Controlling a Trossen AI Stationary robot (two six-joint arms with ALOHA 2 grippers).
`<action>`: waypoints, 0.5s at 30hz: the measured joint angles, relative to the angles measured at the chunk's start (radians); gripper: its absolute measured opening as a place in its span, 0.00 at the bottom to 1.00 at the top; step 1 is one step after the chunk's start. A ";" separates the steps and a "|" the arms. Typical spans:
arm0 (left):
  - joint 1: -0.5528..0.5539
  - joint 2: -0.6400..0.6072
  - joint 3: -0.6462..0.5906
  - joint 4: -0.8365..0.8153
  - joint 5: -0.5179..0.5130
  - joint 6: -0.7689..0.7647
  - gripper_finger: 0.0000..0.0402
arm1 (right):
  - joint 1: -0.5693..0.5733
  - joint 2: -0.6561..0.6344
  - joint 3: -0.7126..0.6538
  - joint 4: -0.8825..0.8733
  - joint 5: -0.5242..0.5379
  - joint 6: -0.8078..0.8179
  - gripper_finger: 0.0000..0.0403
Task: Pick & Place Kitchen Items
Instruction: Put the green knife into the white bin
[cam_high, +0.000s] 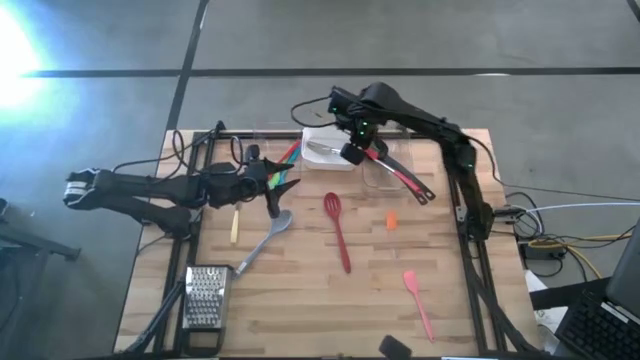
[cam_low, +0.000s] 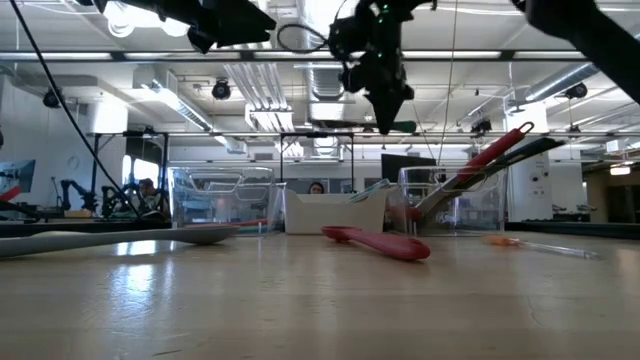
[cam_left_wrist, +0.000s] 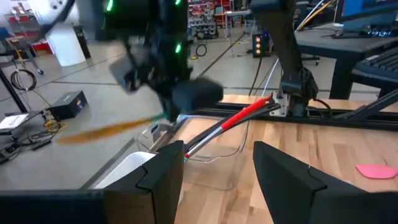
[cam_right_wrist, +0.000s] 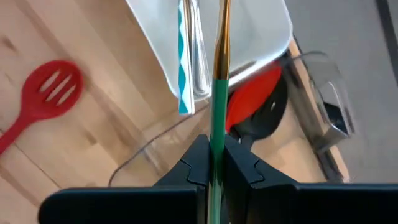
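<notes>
1. The bench (cam_high: 300, 300) is pale wood in butcher-block strips, matte, framed by black rails, and stands on a grey concrete floor (cam_high: 420, 35) crossed by dark seams.
2. Seen level across the bench, the room behind is a workshop with ceiling strip lights, ducts, shelving and a person seated far off.
3. At the back edge stands a white rectangular tray (cam_high: 330, 150) holding metal cutlery; in the right wrist view a teal-handled piece (cam_right_wrist: 183, 56) and a shiny metal one lie in it.
4. Just beside the tray is a clear plastic bin (cam_high: 385, 172), from which a red handle and a black handle (cam_high: 408, 180) lean out at a slant.
5. The right gripper (cam_high: 354, 152) hangs over the tray and bin, jaws pinched tight on a thin stick-like utensil (cam_right_wrist: 219, 81), green at the jaws and brownish farther out, held roughly level.
6. The left gripper (cam_high: 283, 186) hovers over the left-middle of the bench, jaws partly apart with nothing between them, pointing toward the bins.
7. Loose on the bench: a red slotted spoon (cam_high: 337, 228) in the middle, smooth and matte; a grey spoon (cam_high: 262, 240) lying diagonally; a pink spatula (cam_high: 418, 300) toward the front right; a small yellowish stick (cam_high: 235, 226); a small orange piece (cam_high: 391, 221).
8. A flat perforated metal grater (cam_high: 205, 293) lies at the front left.
</notes>
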 joint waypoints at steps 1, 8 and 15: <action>0.000 -0.004 0.000 -0.001 0.000 0.002 0.49 | -0.003 0.028 0.024 0.002 0.000 -0.004 0.03; 0.000 -0.022 0.000 -0.002 0.005 0.003 0.49 | -0.024 0.145 0.083 0.002 -0.031 -0.053 0.03; 0.000 -0.036 0.000 -0.005 0.005 0.010 0.49 | -0.049 0.213 0.081 0.005 -0.049 -0.037 0.03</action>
